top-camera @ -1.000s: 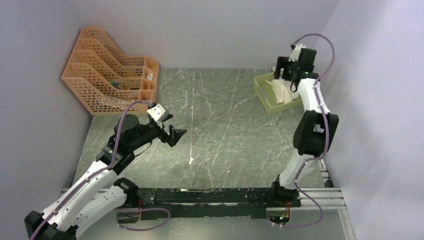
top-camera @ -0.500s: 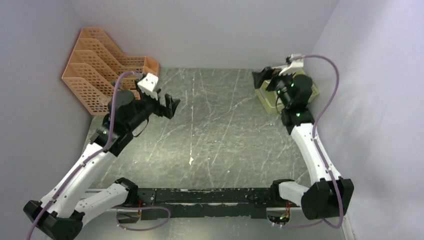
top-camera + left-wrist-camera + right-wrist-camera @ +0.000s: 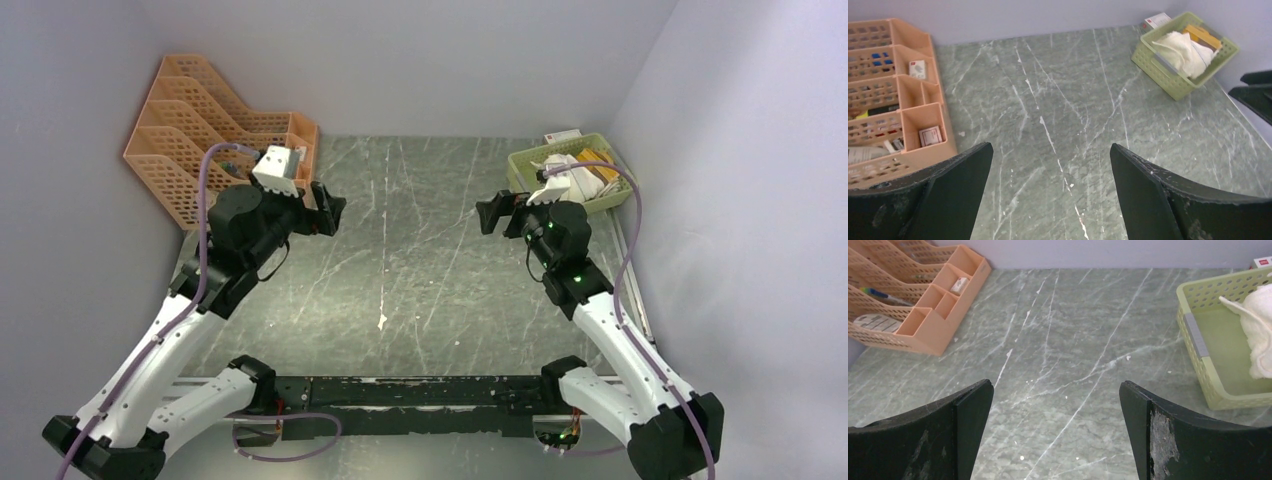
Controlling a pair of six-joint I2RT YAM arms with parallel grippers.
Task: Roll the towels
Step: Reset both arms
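The cream-white towel [image 3: 566, 181] and the mustard-yellow towel [image 3: 598, 171] lie bunched in a green basket [image 3: 516, 170] at the back right. Both also show in the left wrist view, cream [image 3: 1179, 47] and mustard [image 3: 1201, 35]. The right wrist view shows only an edge of the cream towel [image 3: 1260, 322]. My left gripper [image 3: 327, 208] is open and empty, held above the table's left part near the orange organizer. My right gripper [image 3: 495, 213] is open and empty, just left of the basket, pointing towards the table's middle.
An orange desk organizer [image 3: 215, 140] with small items stands at the back left, and shows in the wrist views [image 3: 895, 100] [image 3: 913, 295]. A small white box [image 3: 563, 136] lies behind the basket. Walls close in the left, back and right sides.
My right arm has swung from above the basket up and to the left, empty. My left gripper has risen and moved back towards the organizer.
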